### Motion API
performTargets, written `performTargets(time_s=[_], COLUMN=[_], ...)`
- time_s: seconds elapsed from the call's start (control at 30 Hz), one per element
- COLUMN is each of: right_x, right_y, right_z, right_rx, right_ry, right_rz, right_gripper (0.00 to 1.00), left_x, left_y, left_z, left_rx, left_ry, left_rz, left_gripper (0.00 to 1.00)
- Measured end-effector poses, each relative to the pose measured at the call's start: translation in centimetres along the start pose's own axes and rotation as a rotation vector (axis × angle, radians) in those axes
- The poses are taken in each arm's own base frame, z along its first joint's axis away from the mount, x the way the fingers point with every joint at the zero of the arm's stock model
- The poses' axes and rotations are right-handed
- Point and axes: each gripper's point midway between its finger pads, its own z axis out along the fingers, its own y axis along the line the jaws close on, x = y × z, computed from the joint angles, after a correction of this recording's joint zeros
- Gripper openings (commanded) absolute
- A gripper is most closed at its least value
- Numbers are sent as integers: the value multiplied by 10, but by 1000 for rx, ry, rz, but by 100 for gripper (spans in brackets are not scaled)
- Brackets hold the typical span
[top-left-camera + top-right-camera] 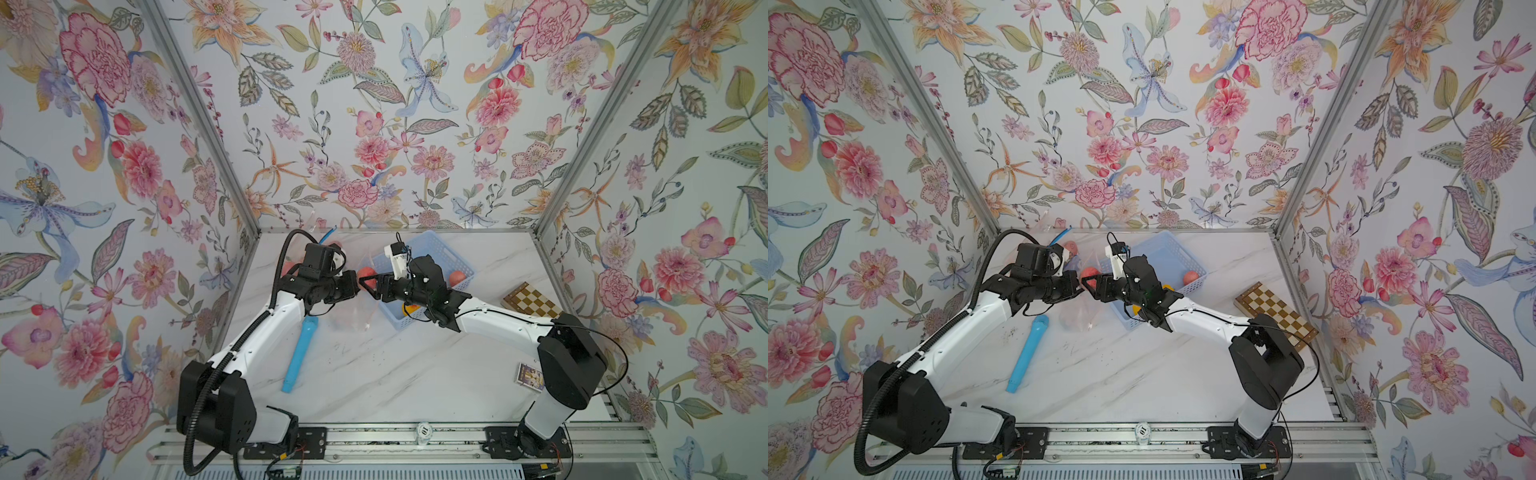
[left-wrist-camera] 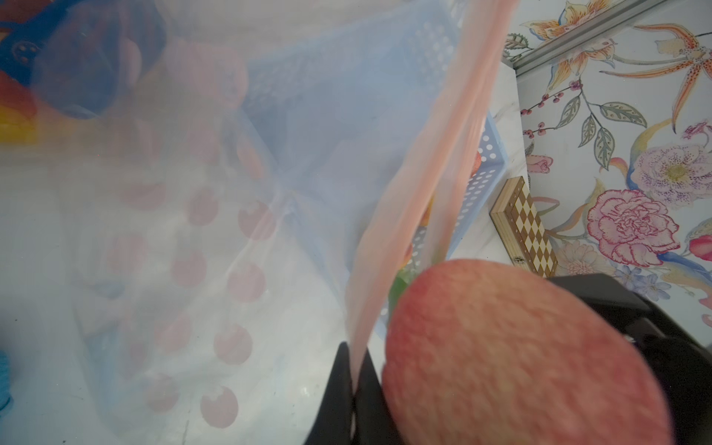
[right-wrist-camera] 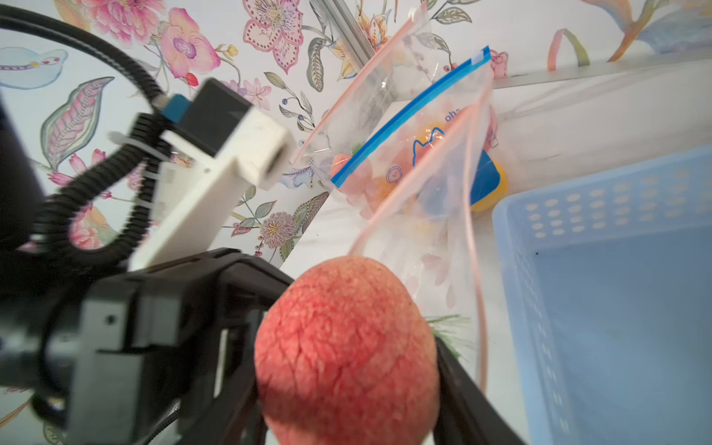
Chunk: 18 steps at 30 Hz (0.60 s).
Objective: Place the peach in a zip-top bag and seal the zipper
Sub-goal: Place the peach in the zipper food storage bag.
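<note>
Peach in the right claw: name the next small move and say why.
Probably ease the peach forward into the mouth of the zip-top bag. The right claw grips the fruit just outside the opening. The left claw is shut on the pink rim and holds it up, so the mouth gapes right beyond the peach.

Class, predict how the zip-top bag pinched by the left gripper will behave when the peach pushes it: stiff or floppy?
Probably floppy: the zip-top bag droops creased from the left gripper. Its thin film looks light, so the peach may shove it aside.
</note>
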Motion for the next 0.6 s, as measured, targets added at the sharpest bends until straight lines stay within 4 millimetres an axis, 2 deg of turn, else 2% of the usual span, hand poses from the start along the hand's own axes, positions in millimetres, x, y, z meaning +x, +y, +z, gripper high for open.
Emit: performTargets(time_s=[0.17, 0.33, 0.47, 0.6], right_x=[5, 27, 45, 51], right_y=[-14, -29, -25, -18], right_z=[4, 10, 18, 18], right_rx=[42, 121, 168, 186], right_ry=[9, 81, 150, 180], right_rz=[9, -20, -97, -162], right_gripper=[53, 55, 65, 79], left_x=[2, 3, 6, 7], left_y=[-3, -13, -19, -21], left_z=[-11, -18, -19, -19], left_rx=[7, 50, 86, 94], left_ry=[-6, -6, 9, 15], left_rz=[1, 10, 1, -3], left_gripper=[0, 0, 0, 0])
